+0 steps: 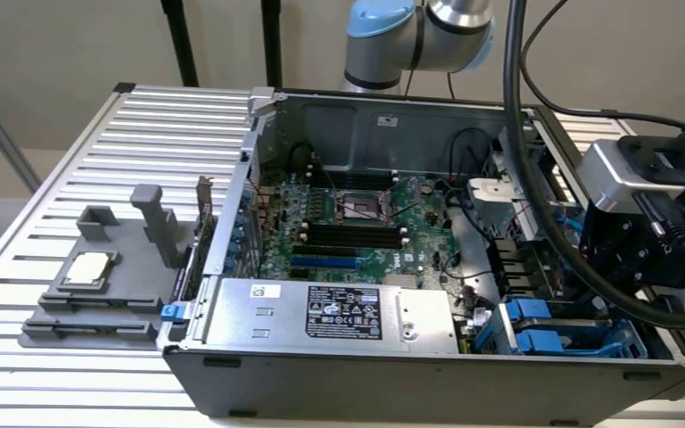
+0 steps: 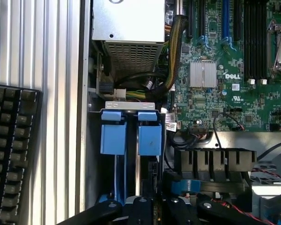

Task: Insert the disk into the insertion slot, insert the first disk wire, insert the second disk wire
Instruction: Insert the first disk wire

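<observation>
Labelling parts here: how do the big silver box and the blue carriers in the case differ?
The silver box is bare metal with a black label; the blue carriers are plastic. The box is one wide block; the carriers are two narrower pieces side by side. Both sit inside the case.

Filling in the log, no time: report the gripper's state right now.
Gripper: shut; whether the fingers hold anything cannot be told.

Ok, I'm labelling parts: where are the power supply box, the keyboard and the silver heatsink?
power supply box (image 1: 345, 312), exterior view, its black label.
keyboard (image 2: 11, 145), wrist view, its keys.
silver heatsink (image 2: 203, 74), wrist view, fin centre.
</observation>
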Available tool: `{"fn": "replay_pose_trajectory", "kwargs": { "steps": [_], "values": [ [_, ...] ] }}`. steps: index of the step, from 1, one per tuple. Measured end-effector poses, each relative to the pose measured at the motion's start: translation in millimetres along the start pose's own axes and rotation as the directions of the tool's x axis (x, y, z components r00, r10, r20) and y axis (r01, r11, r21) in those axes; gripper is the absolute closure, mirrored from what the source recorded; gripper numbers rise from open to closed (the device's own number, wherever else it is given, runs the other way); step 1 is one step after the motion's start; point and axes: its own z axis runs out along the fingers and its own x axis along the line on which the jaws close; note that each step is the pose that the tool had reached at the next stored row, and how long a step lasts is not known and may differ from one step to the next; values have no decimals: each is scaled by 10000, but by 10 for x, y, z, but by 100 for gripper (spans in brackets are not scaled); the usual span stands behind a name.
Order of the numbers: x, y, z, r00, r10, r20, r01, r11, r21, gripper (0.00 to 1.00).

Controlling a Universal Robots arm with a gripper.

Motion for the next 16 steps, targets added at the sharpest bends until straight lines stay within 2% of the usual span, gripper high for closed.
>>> {"fn": "replay_pose_trajectory", "kwargs": {
  "steps": [8, 16],
  "values": [
    [-20, -3, 15, 10000, 15, -1, -15, 10000, 1, 83],
    [-22, -43, 23, 10000, 21, -2, -21, 10000, 2, 83]
  ]
}}
